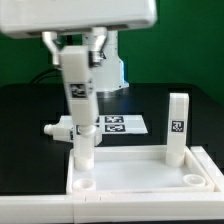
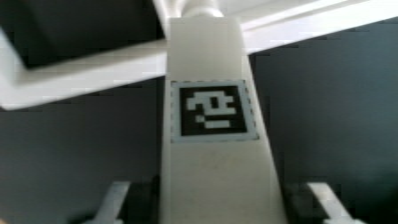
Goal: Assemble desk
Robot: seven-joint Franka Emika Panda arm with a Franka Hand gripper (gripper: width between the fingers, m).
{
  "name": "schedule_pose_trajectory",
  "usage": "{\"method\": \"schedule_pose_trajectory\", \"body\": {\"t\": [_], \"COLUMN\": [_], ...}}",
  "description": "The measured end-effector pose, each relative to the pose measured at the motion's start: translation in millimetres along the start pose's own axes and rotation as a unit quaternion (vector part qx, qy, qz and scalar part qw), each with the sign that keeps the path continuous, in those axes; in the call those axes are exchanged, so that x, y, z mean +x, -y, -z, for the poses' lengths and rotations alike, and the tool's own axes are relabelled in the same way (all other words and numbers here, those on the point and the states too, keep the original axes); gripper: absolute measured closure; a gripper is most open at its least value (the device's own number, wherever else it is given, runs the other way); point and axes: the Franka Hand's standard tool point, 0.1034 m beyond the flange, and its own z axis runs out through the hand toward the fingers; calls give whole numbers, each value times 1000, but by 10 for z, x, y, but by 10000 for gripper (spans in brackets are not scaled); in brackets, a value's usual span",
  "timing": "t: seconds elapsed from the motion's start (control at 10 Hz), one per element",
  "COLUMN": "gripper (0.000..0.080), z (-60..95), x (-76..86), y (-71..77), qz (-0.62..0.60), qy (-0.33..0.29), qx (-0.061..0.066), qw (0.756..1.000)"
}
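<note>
Wrist view: the pincer (image 2: 215, 205) has one of its pale fingers (image 2: 118, 200) on each flank of the held leg (image 2: 214, 60), which runs away from the camera along the middle of the picture.
Pincer state: partly closed, gripping the held leg by two opposite sides near its upper end.
Tag: a black-and-white square tag (image 2: 214, 110) sits on the face of the held leg that is turned to the wrist camera, just beyond the fingers.
Exterior view: the pincer (image 1: 75, 64) hangs from the arm at the top of the picture, and the held leg (image 1: 80, 115) hangs upright below it.
Leg's lower end: it hangs in the air, in front of another leg that stands at the tabletop's rear corner on the exterior view's left.
Tabletop: a white square tray with a raised rim, lying flat on the black bench (image 1: 30, 110) at the front of the scene; round sockets (image 1: 86, 183) show at its two front corners.
Upright leg: a second leg, the upright leg (image 1: 178, 125), stands at the tabletop's rear corner on the exterior view's right, its tag facing the camera.
Lying leg: the lying leg (image 1: 58, 128) rests on its side on the bench behind the tabletop, just beside the held leg.
Marker board: the marker board (image 1: 118, 125) lies flat on the bench behind the tabletop, between the two standing legs.
</note>
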Motion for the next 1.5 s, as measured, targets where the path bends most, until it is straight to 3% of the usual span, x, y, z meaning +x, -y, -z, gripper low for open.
{"method": "schedule_pose_trajectory", "body": {"t": [0.3, 0.4, 0.6, 0.7, 0.9, 1.1, 1.2, 1.3, 1.4, 1.5], "gripper": [514, 514, 514, 514, 514, 514, 514, 514, 514, 514], "z": [-17, -15, 23, 41, 30, 27, 14, -47, -171, -287], "x": [-27, 1, -86, -158, -141, -149, -167, -191, -238, -258], "y": [45, 276, 967, 1213, 1131, 1147, 1177, 1311, 1441, 1444], "qz": [-2, 3, -7, -5, 1, 2, 5, 19, 55, 110], "qy": [5, 8, 10, 13, 12, 13, 13, -1, -24, -66], "qx": [1, 5, 25, 33, 30, 31, 31, 32, 32, 26], "qw": [1000, 1000, 1000, 999, 999, 999, 999, 999, 998, 991]}}
